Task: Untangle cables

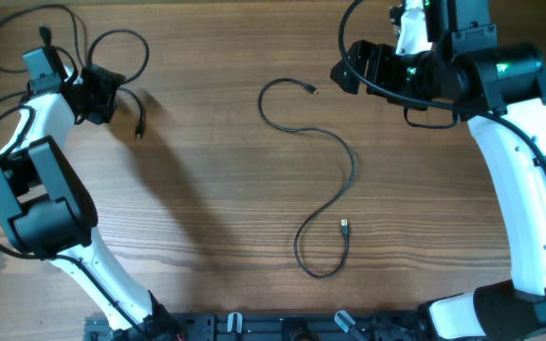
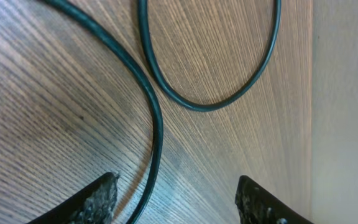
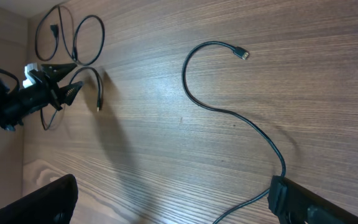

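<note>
- Left wrist view: cable loops [image 2: 157,124] run off the top and bottom edges; fingertips [image 2: 101,196] are cropped at the bottom.
- Overhead, upper left: left gripper [image 1: 110,95] covers part of the cable loops; crossing order unreadable.
- Right wrist view, lower right: loose cable [image 3: 260,130] passes behind a finger [image 3: 316,202]; its far plug is possibly hidden there.

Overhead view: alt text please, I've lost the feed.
One black cable lies alone in the centre in a loose S, both plugs free. At upper left, the left claw sits over loose cable loops; the right claw hovers open at upper right.
</note>
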Controlling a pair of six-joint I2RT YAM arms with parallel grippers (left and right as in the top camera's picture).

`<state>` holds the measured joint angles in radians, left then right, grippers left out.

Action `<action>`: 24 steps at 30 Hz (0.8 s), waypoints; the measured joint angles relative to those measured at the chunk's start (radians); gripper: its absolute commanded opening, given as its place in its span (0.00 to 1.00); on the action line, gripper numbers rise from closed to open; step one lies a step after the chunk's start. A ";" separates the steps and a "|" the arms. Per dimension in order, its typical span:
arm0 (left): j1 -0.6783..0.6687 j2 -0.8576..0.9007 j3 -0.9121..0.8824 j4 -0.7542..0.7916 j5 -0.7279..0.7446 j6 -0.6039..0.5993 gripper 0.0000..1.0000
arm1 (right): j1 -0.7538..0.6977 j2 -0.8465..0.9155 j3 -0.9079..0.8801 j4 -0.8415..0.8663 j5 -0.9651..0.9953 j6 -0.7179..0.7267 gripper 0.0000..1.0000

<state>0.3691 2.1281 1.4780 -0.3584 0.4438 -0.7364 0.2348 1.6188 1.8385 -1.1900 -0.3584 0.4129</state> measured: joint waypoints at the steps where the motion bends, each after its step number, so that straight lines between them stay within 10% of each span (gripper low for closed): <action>1: 0.001 0.000 0.000 0.000 0.000 0.010 0.65 | 0.000 0.000 0.000 0.000 0.000 0.000 1.00; 5: 0.021 -0.002 0.000 0.000 0.019 0.055 0.71 | 0.000 0.000 0.000 0.000 0.000 0.000 1.00; 9: 0.032 -0.081 0.000 -0.090 0.035 0.138 0.99 | 0.000 0.000 0.000 0.008 0.000 0.000 0.99; 17: -0.117 -0.377 0.008 -0.499 0.055 0.330 1.00 | 0.000 0.000 0.000 0.047 0.018 0.000 1.00; 24: -0.352 -0.366 -0.045 -0.547 0.053 0.362 1.00 | 0.000 0.000 0.000 0.055 0.159 0.000 1.00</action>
<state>0.0170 1.7622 1.4330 -0.9054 0.4969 -0.3744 0.2352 1.6188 1.8385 -1.1355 -0.1993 0.4129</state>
